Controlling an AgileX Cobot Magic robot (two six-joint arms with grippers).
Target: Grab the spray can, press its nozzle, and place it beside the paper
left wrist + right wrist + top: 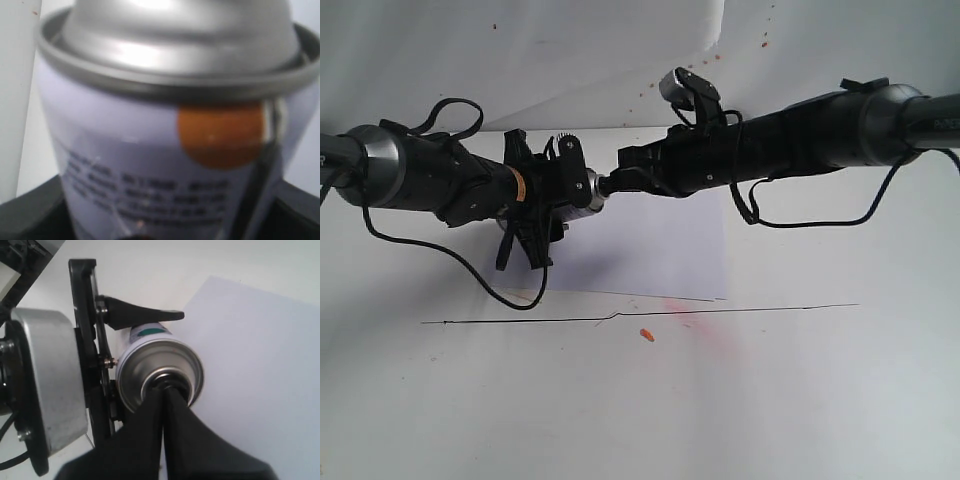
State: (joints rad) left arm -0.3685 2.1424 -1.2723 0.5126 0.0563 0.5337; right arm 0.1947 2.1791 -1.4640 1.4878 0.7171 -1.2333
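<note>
Two fingers of the right gripper are pressed together into a single wedge, with nothing pinched between them, and their tips meet the nozzle at the centre of the dome. So little of the black button shows past them that I cannot tell whether it is actually pushed in, and no spray is visible. The left gripper is clamped across the body of the spray can. One of its fingers lies along the label in the right wrist view, while the other is hidden behind the can. The can is held off the table, tipped on its side, with its nozzle end toward the right arm. It sits over the near-left part of the paper — above it, not beside it.

Judging by this, the pick-up is done and the press is in hand. What remains is drawing the right tips away, then carrying the can clear of the sheet's edge and releasing it there.
</note>
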